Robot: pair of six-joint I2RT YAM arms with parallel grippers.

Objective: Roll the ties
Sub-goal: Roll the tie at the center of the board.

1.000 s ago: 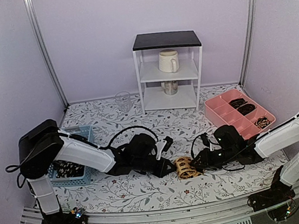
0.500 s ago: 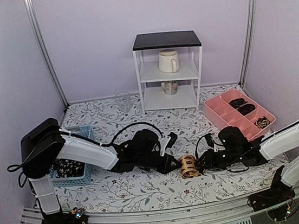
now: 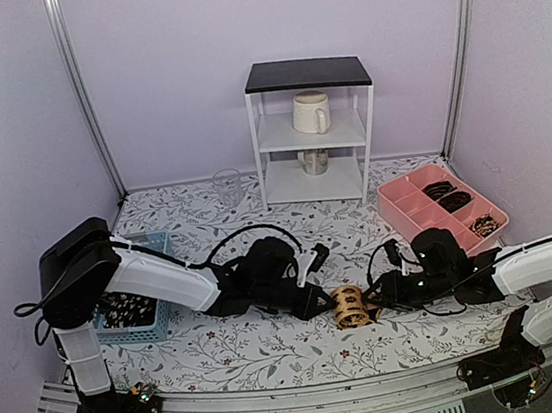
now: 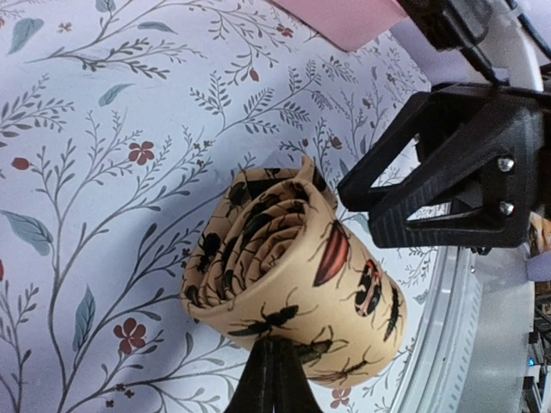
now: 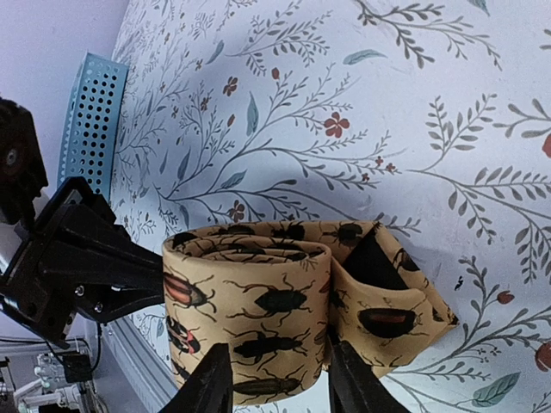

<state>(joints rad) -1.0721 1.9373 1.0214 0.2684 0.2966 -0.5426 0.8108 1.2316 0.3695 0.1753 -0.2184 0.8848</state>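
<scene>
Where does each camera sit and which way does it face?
Top external: above and behind the left arm and right arm, facing the white shelf unit; both show.
Left wrist: on that wrist, looking along its shut jaws at the rolled tan beetle-print fabric tie; right jaws beyond.
Right wrist: on that wrist, facing the blue plastic basket across the tie; own jaws apart.
All three share the tie.

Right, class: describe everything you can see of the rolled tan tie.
The tie is tan-yellow fabric printed with dark and reddish beetles, wound into a tight coil with a loose end folding outward. It lies on the floral tablecloth. The left fingers are shut on it; the right fingers stand apart beside it.
</scene>
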